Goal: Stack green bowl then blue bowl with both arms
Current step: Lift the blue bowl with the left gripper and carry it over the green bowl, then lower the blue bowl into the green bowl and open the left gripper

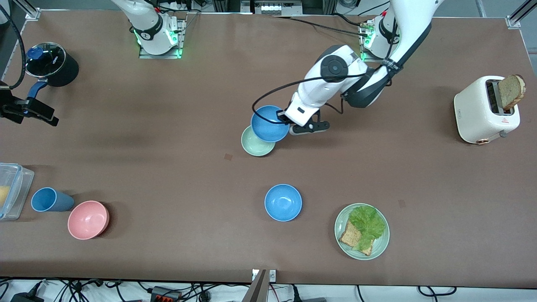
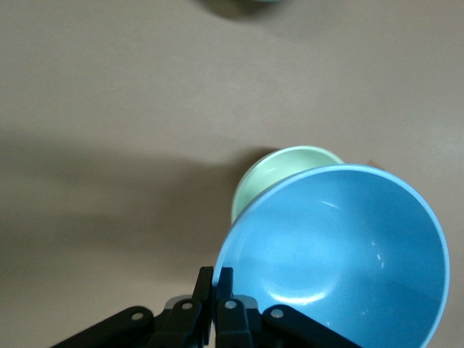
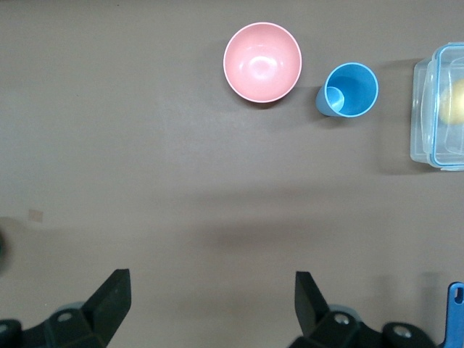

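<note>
While tilted, sky-blue bowl (image 1: 269, 124) hangs pinched in left end effector (image 2: 215, 281) over sage-green bowl (image 1: 256, 144).

Non-task items on table (image 1: 168, 105)

Toaster (image 1: 486, 110) w/ bread slice (image 1: 511, 91) near left-arm end; plate (image 1: 361, 230) w/ lettuce + toast near front edge. Pink bowl (image 1: 88, 219), blue cup (image 1: 50, 199), clear container (image 1: 12, 191), black pot (image 1: 51, 65) at right-arm end.

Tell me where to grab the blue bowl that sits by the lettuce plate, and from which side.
Pinch the rim of the free blue bowl from straight above, one finger inside, one outside. It sits upright, mouth up, with thin walls. Probably safest on the edge away from the plate.
</note>
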Action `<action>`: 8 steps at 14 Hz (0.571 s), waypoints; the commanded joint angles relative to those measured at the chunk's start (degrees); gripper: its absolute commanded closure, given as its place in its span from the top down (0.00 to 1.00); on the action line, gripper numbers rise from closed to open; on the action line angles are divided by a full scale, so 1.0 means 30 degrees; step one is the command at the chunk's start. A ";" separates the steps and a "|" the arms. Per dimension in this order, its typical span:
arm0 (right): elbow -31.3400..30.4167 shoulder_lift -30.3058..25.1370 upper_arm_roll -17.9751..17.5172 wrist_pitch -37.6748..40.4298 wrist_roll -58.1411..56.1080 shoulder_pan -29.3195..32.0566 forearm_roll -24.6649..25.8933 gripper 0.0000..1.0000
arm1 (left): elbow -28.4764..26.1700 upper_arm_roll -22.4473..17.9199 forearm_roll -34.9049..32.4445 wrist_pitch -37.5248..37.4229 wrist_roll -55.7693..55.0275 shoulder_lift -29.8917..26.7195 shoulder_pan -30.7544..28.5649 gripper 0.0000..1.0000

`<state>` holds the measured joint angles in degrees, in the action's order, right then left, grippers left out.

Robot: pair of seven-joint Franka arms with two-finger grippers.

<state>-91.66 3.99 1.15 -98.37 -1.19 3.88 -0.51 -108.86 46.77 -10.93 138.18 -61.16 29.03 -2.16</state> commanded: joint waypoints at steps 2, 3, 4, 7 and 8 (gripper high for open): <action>-0.0383 -0.0453 -0.0090 -0.0167 -0.0305 0.0026 0.0113 1.00 | 0.1862 -0.1202 -0.2825 -0.0180 -0.1349 0.1690 0.2006 0.00; -0.0354 -0.0453 -0.0089 -0.0167 -0.0305 0.0055 0.0083 1.00 | 0.2124 -0.1263 -0.3410 -0.0180 -0.1379 0.2097 0.2415 0.00; -0.0354 -0.0453 -0.0060 -0.0138 -0.0305 0.0084 0.0054 1.00 | 0.2677 -0.1293 -0.3706 -0.0180 -0.1380 0.2565 0.2564 0.00; -0.0383 -0.0482 -0.0060 -0.0022 -0.0305 0.0085 0.0053 1.00 | 0.3181 -0.1293 -0.4875 -0.0180 -0.1380 0.3330 0.2945 0.00; -0.0383 -0.0453 -0.0060 0.0008 -0.0305 0.0085 0.0024 1.00 | 0.3152 -0.1293 -0.5374 -0.0180 -0.1467 0.3448 0.2975 0.00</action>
<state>-91.66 3.96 1.09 -98.43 -1.21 3.88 -0.51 -101.67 43.36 -23.61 138.18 -64.53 37.49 5.44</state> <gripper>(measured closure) 0.000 0.952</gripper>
